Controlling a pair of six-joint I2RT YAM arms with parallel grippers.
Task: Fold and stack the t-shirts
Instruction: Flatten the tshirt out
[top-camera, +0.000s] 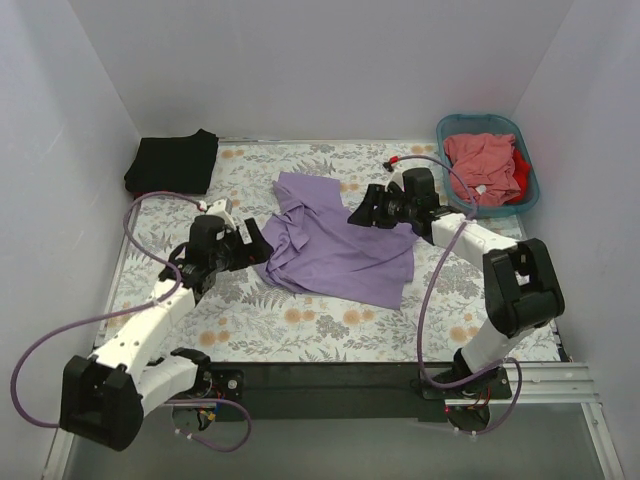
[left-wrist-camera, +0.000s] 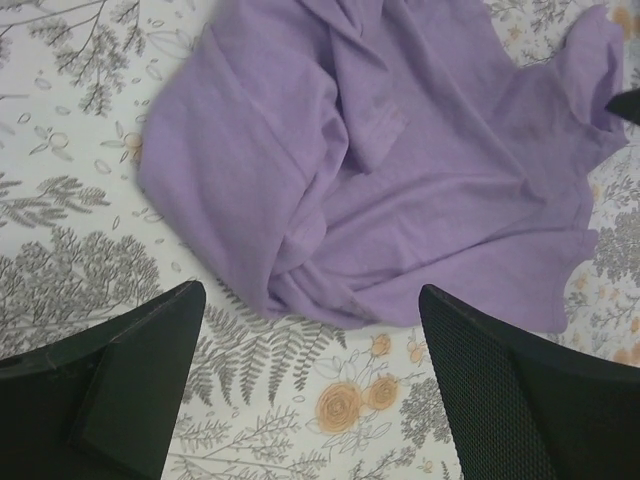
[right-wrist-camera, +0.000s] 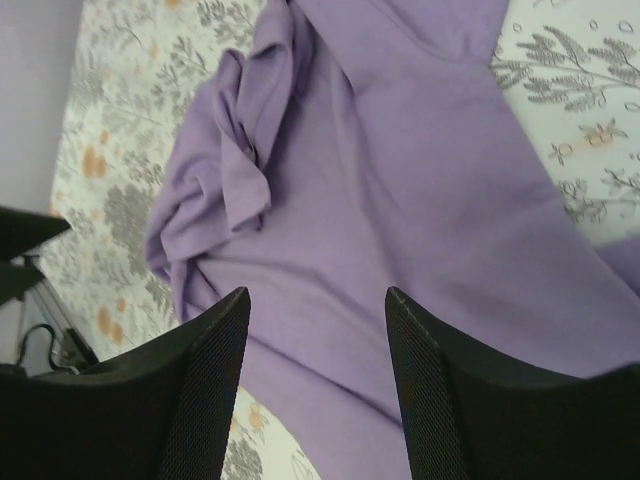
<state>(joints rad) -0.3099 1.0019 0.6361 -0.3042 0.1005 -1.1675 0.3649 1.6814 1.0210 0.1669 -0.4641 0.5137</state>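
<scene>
The flowered table (top-camera: 300, 330) fills the overhead view, and the lavender t-shirt (top-camera: 340, 250) lies rumpled and unfolded near its centre. I judge the fold hasn't begun.

Taking that view as a dial, the shirt's long axis runs from about eleven o'clock down to about five. A bunched wad of folds (left-wrist-camera: 300, 270) sits at its eight o'clock corner.

My left gripper (top-camera: 262, 250) is at the shirt's nine o'clock edge. Its fingers (left-wrist-camera: 130, 380) are spread wide with nothing between them, and the wad lies just ahead at twelve o'clock in the wrist view.

My right gripper (top-camera: 362, 212) hangs over the shirt's one o'clock side. Those fingers (right-wrist-camera: 200, 400) are parted too, with only flat cloth showing in the gap and nothing pinched. The pads don't touch the fabric.

Both hands are close to the shirt. The left is nearer the tangle, which I think has to be pulled out flat first, and the right is nearer the smoother body.

The folded black t-shirt (top-camera: 172, 160) sits at ten o'clock on the table, well apart from the lavender one. The teal basket (top-camera: 480, 118) is at two o'clock, just behind my right wrist, and holds the salmon-pink shirt (top-camera: 482, 160) and the red one (top-camera: 521, 165). Nothing lies between my fingers and the cloth, though my right arm's cable runs near the basket.
</scene>
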